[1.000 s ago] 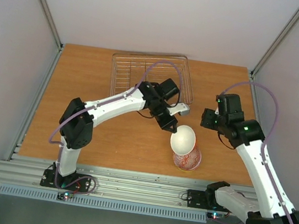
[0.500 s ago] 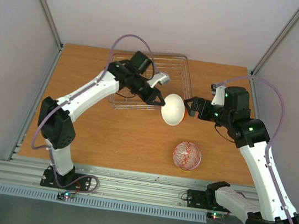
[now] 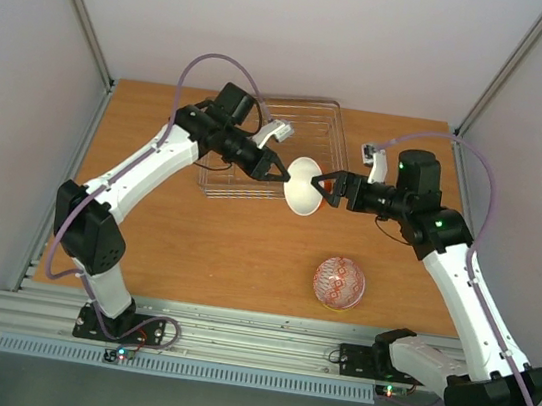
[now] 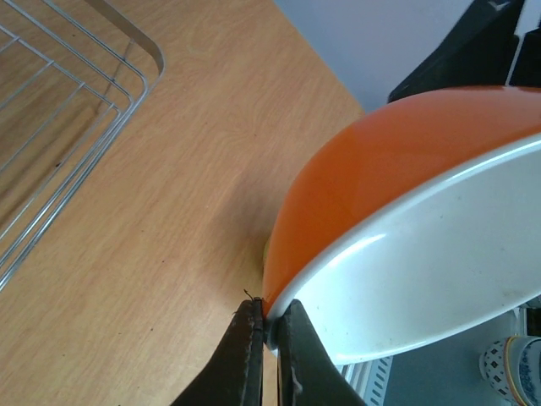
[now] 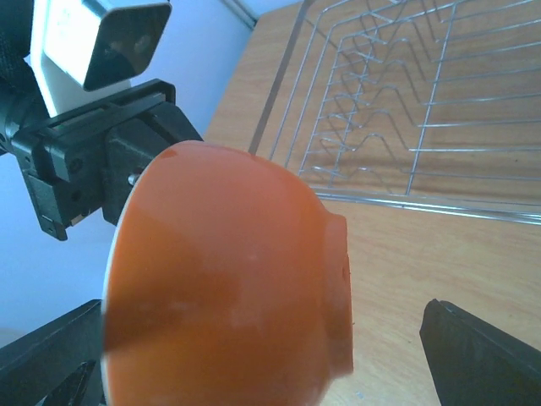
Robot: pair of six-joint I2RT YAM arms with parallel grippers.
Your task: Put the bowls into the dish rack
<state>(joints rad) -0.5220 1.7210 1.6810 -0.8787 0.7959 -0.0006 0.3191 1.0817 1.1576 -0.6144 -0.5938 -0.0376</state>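
Your left arm (image 3: pixel 145 167) reaches forward and across to the right, elbow raised and wrist angled down. Your left gripper (image 3: pixel 283 176) is pinched onto the rim of the orange bowl (image 3: pixel 303 189), its fingers (image 4: pixel 249 355) almost meeting. Your right arm (image 3: pixel 462 280) stretches forward and turns left at the wrist. Your right gripper (image 3: pixel 327 186) faces the left one, its fingers (image 5: pixel 478 359) spread wide, one either side of the bowl's base.

orange bowl (image 5: pixel 228 279) white inside, white bowl (image 3: pixel 339 281) with red pattern, wood-brown table (image 3: pixel 195 243)
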